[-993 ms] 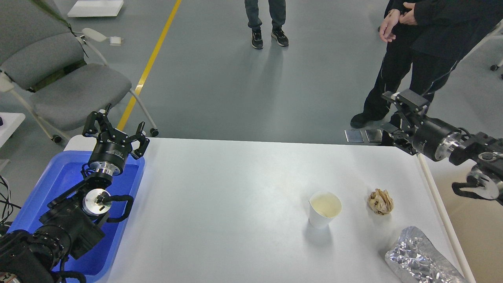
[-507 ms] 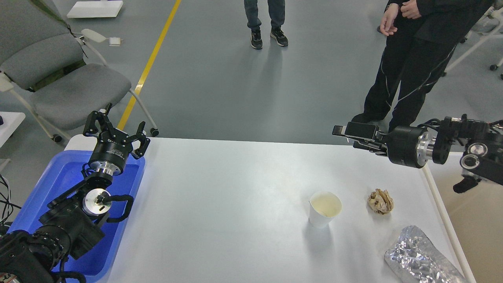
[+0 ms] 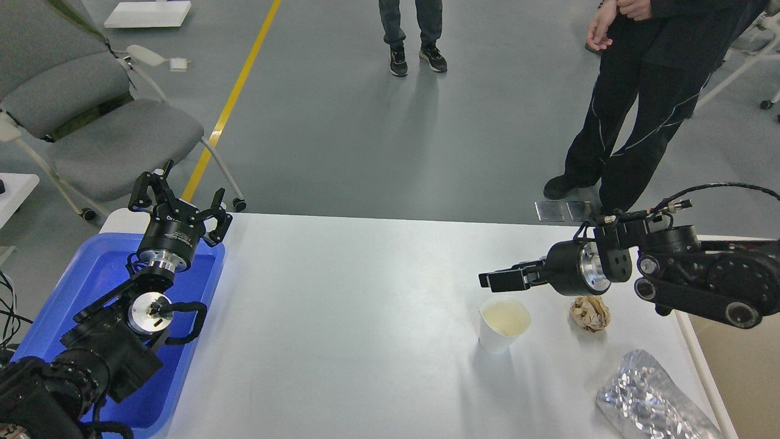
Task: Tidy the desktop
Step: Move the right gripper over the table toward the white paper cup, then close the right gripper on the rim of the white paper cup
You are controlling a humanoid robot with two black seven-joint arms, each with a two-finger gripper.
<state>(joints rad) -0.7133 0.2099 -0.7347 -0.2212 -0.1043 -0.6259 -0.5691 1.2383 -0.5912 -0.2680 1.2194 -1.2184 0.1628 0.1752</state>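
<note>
Tabletop [image 3: 365, 329] fills lower middle of view, holding three loose items. One foil wrap [image 3: 652, 399] nearest, right of cup and closer. One white cup [image 3: 504, 324], upright. One paper ball [image 3: 590, 313] just right of cup. One blue tray [image 3: 97, 286] far left of cup. Right gripper [image 3: 496, 279] above cup's far rim, side-on; jaws' state cannot tell. Left gripper [image 3: 178, 207] over tray's far end, jaws spread, holding nothing. Beyond: one grey chair [image 3: 91, 116], two people standing [image 3: 640, 97].
</note>
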